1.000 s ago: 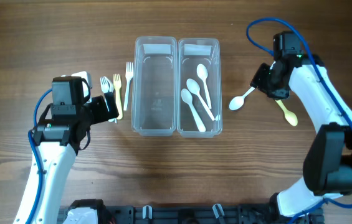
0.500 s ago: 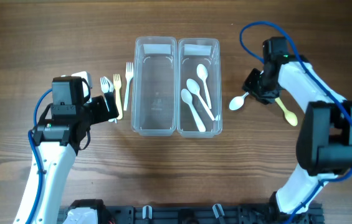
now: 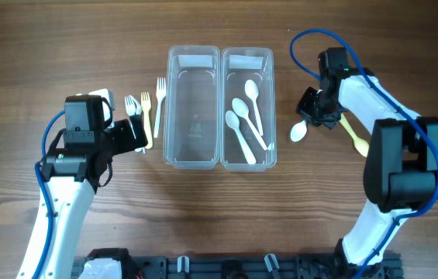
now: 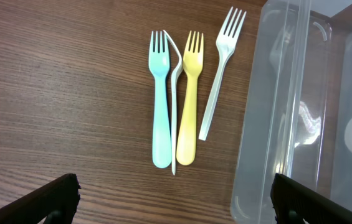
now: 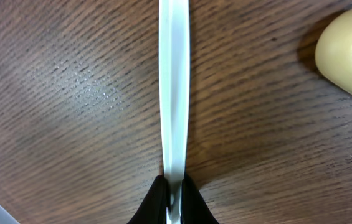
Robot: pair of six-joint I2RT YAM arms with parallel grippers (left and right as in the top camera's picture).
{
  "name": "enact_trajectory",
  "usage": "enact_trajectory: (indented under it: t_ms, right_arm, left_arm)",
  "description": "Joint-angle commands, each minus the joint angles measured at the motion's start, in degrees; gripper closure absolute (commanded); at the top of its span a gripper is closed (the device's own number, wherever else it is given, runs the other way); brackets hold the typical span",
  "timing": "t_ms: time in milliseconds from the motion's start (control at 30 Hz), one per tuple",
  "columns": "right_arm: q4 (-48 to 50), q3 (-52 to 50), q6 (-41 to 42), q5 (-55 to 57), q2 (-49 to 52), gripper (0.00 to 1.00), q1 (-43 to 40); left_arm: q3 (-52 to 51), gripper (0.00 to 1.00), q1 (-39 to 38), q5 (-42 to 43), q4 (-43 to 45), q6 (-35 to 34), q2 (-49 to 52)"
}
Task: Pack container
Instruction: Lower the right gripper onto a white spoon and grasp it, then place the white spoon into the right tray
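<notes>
Now the right gripper (image 5: 174,202) has pinched shut on the white spoon (image 5: 174,93), its handle running straight ahead of the jaws: judged ready for transfer to the container (image 3: 234,77). Left gripper (image 4: 179,198) stays spread over the forks (image 4: 188,93).

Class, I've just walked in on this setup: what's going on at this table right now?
The right gripper is shut on the handle of a white spoon that lies on the table, just right of two clear containers. The right container already holds three white spoons; the left container is empty. A yellow spoon lies further right. The left gripper hovers open over four forks beside the left container.
</notes>
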Motion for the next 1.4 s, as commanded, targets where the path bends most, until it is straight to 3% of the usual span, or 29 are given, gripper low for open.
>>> enact_trajectory:
  t_ms: [0, 167, 367, 733, 900, 967, 1100, 1200, 1367]
  right_arm:
    - [-0.61, -0.50, -4.02, 2.60, -4.35, 0.96, 0.61]
    - [0.44, -0.37, -11.10, -2.21, -16.72, 0.96, 2.10]
    - [1.79, -0.37, -15.65, -8.44, -24.81, 0.96, 7.63]
    - [6.16, -2.32, -15.37, -2.67, -16.92, 0.95, 23.10]
    - [6.84, -1.95, -16.52, -2.05, -12.44, 0.73, 25.35]
    - [5.62, 0.39, -17.70, -2.05, -14.16, 0.66, 24.96]
    - [4.52, 5.44, -20.06, -1.31, -21.24, 0.40, 22.80]
    - [4.50, 6.47, -20.96, 2.58, -27.54, 0.33, 19.52]
    - [0.57, 6.43, -23.28, 10.67, -33.48, 0.31, 9.25]
  left_arm:
    - [1.16, 0.00, -0.37, -0.57, 0.15, -0.55, 0.28]
    - [1.16, 0.00, -0.37, -0.55, 0.17, -0.55, 0.28]
    - [1.16, 0.00, -0.37, -0.57, 0.17, -0.55, 0.28]
    - [1.16, 0.00, -0.37, -0.57, 0.15, -0.55, 0.28]
    - [1.16, 0.00, -0.37, -0.57, 0.17, -0.55, 0.28]
    - [1.16, 0.00, -0.37, -0.57, 0.17, -0.55, 0.28]
    - [1.16, 0.00, -0.37, -0.57, 0.17, -0.55, 0.28]
    - [1.16, 0.00, -0.37, -0.57, 0.15, -0.55, 0.28]
    - [1.16, 0.00, -0.37, -0.57, 0.15, -0.55, 0.28]
